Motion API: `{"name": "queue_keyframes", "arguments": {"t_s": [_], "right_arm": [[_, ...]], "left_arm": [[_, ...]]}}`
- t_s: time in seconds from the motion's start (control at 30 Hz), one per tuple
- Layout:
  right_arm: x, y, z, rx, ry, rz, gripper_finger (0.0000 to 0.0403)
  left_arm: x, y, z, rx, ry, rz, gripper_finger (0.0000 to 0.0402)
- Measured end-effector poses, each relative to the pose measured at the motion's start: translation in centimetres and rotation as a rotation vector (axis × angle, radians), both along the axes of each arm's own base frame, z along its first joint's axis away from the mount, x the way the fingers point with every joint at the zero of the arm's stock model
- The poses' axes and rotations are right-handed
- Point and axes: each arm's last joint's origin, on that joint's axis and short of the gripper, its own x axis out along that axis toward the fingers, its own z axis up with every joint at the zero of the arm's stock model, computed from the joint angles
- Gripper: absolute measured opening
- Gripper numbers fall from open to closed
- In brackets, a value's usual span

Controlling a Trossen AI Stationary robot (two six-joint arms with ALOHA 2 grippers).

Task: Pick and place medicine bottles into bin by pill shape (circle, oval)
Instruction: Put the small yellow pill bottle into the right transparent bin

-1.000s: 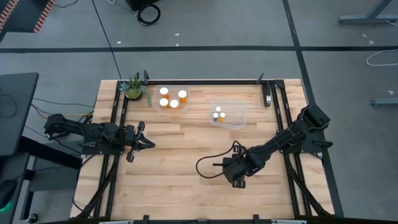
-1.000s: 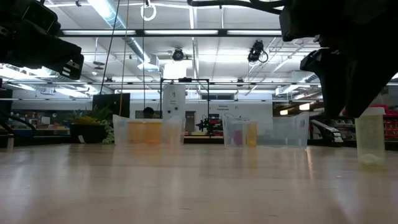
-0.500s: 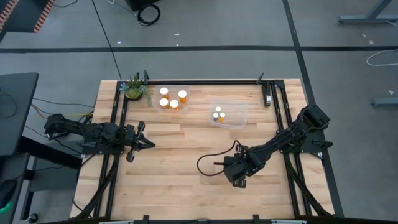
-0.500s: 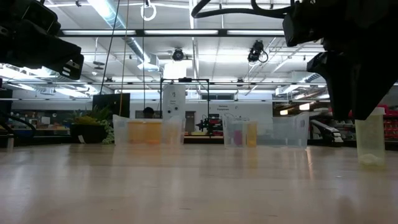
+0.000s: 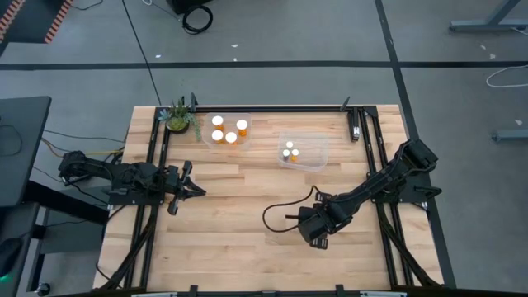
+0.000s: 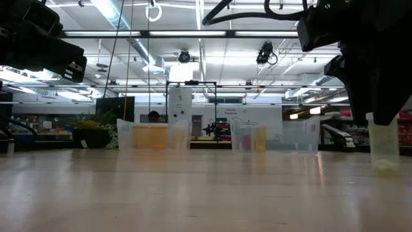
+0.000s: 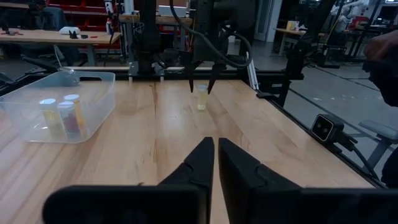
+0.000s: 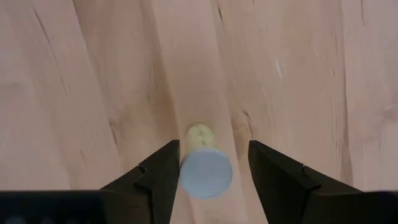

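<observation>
Leftmost, the left gripper [image 5: 198,190] hangs over the table's [image 5: 231,247] left side, well apart from everything else, with its fingers [image 7: 202,163] pressed almost together and nothing between them. A small plant [image 5: 178,118] stands at the far left corner. Just to its right sits the left bin [image 5: 245,137], holding four bottles [image 5: 230,138] with white caps and orange bodies. Farther right, near the middle of the far side, the right bin [image 5: 318,150] holds three more capped bottles [image 5: 289,151]. Nearer the front, right of centre, the right gripper [image 8: 211,162] points straight down over one lone bottle [image 8: 206,170] that stands upright on the bare wood, well apart from both bins. Its fingers [image 8: 163,171] are about half open and straddle the white cap, one on each side, with a gap showing between only one finger and the cap, so neither grips it. From table height that bottle [image 6: 384,143] shows a pale translucent body with a few pills at its bottom, and its top is hidden behind the dark gripper.
</observation>
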Motion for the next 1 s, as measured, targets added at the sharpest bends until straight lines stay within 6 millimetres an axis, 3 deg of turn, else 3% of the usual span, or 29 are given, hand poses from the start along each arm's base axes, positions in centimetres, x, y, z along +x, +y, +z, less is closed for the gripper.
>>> {"name": "queue_keyframes", "arguments": {"t_s": [0.6, 1.0], "right_arm": [[-0.10, 0.16, 0.00, 0.041, 0.022, -0.015, 0.0136], [-0.11, 0.16, 0.01, 0.044, 0.025, -0.001, 0.0135]], "left_arm": [[0.00, 0.00, 0.00, 0.000, 0.000, 0.000, 0.0033], [0.00, 0.00, 0.00, 0.000, 0.000, 0.000, 0.0039]]}}
